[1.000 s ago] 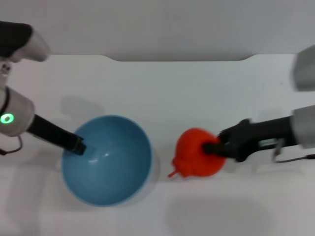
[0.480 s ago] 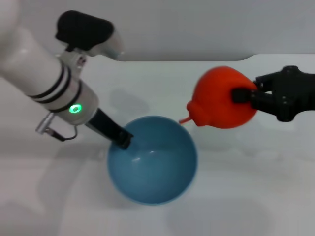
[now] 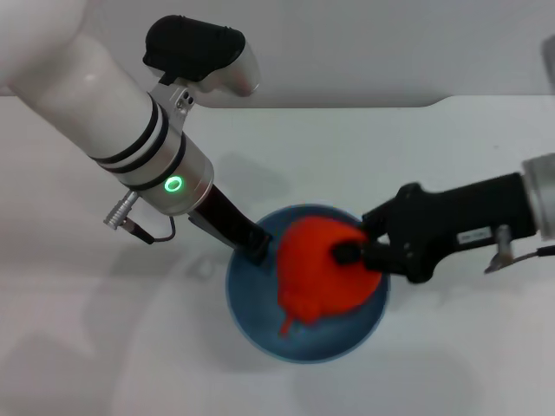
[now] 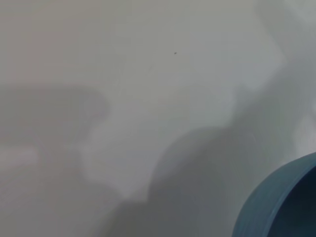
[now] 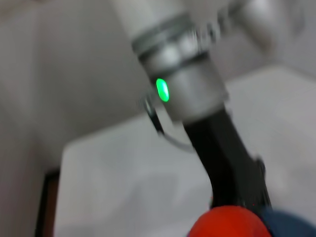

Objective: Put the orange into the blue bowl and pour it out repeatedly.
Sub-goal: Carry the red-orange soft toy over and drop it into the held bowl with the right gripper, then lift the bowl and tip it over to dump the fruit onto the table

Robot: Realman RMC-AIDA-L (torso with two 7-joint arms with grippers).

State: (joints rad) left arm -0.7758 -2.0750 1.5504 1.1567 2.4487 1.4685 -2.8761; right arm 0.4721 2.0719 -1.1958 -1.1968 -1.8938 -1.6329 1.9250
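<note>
White and bare, the desk (image 3: 416, 156) fills the head view with a pale grey wall behind its far edge; on it sits the round, glossy light-blue bowl (image 3: 251, 316), and the left arm's black claw (image 3: 257, 252) reaches down to the bowl's rim on the left, clamped on it as far as I can judge, presumably to steady the bowl now and tip it later; the right arm's black claw (image 3: 354, 253) comes in from the right, closed on the bright red-orange, roundish orange (image 3: 316, 273), which hangs over the bowl's mouth, low inside or just above it, so a release here should land it in the bowl; whether the fruit touches the bowl's floor I cannot tell; a small white label shows on the right claw's body, too small to read, and a green ring light glows on the left wrist; from the left wrist view, only grey-white desk (image 4: 123, 74) with soft shadows appears, plus a curved slice of the blue bowl (image 4: 269, 207) at one corner, and no fingers and no writing; from the right wrist view, the left arm's silver wrist with its green light and black claw (image 5: 249, 192) stands beyond the top of the orange (image 5: 227, 222), with a sliver of bowl (image 5: 291, 227) beside it; no legible markings anywhere.
</note>
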